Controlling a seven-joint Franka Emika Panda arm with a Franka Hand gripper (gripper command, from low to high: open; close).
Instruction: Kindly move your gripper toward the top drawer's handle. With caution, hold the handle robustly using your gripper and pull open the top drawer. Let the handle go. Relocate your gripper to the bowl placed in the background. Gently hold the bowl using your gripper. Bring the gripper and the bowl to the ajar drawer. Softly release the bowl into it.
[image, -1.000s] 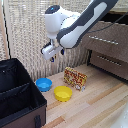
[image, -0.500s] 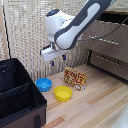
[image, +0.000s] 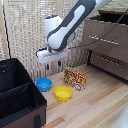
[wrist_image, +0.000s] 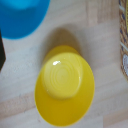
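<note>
Arm: bulky glossy white robot arm (image: 65, 27) reaching in from the exterior view's upper right, hanging above the pale wooden worktop (image: 100, 100).
Gripper: small dark-and-blue two-fingered claw (image: 52, 65) pointing down, above and between the two bowls; touching neither.
Fingers: apart, holding nothing.
Blue bowl: small round bright blue plastic bowl (image: 43, 84) (wrist_image: 22, 17) on the worktop, near the black bin; in the wrist view only part of it shows, at the frame corner.
Yellow bowl: round yellow plastic bowl (image: 63, 93) (wrist_image: 65, 85) just beside the blue one, filling the wrist view.
Top drawer: wide grey-brown wooden drawer front (image: 102, 40) of the dark-framed dresser, at the exterior view's right; looks partly open.
Handle: thin horizontal silver bar (image: 103, 40) across it, well apart from the gripper.
Lower drawer: matching front (image: 109, 62) beneath.
Box: colourful printed carton (image: 75, 78) standing near the yellow bowl.
Bin: black fabric bin (image: 17, 97) at the exterior view's left.
</note>
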